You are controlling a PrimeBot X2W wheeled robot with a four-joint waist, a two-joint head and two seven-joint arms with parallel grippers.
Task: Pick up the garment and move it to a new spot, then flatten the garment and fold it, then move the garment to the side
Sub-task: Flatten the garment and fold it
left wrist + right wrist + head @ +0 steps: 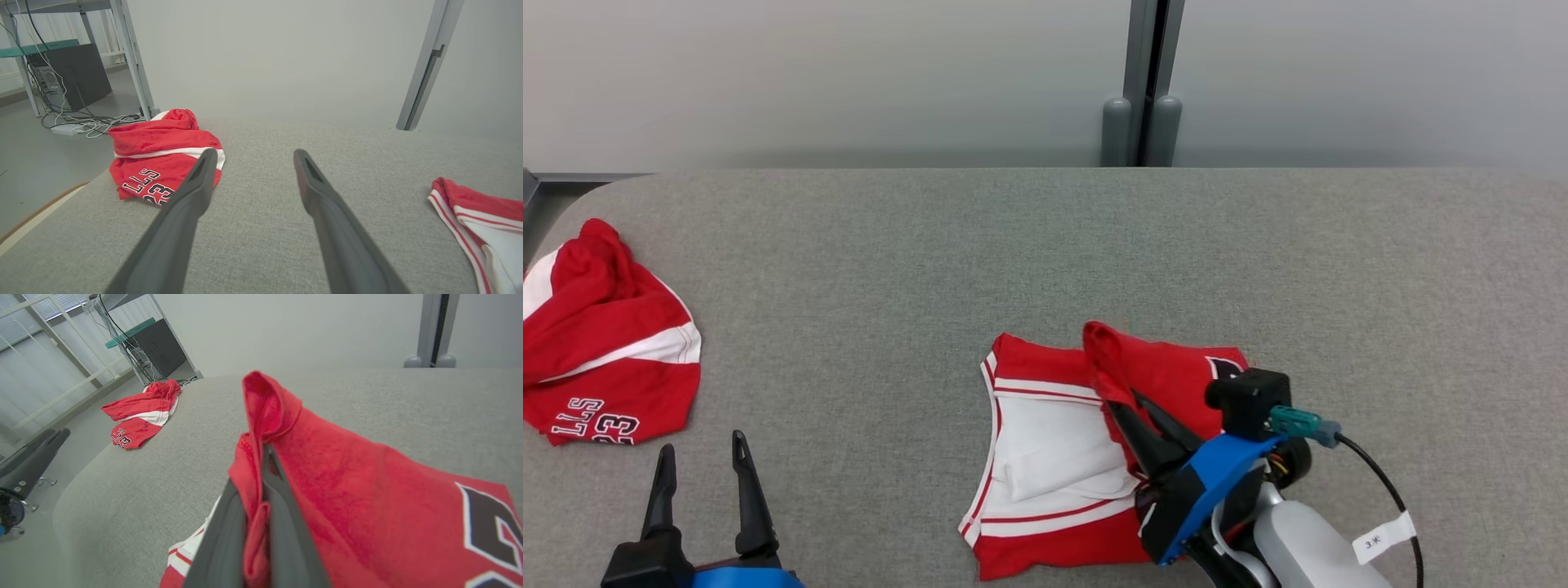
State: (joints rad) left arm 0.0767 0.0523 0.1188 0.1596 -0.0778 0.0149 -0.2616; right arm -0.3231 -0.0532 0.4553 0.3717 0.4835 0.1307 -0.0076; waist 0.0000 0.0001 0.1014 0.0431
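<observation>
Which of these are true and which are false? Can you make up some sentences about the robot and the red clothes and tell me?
1. The right gripper is pinching a red fold of the garment. True.
2. The left gripper is holding the crumpled jersey. False: its fingers stand open with nothing between them, and the jersey lies apart from it.
3. Two red and white pieces of clothing lie on the grey table. True.
4. The crumpled jersey lies on the robot's right side. False: it lies at the table's far left edge.
</observation>
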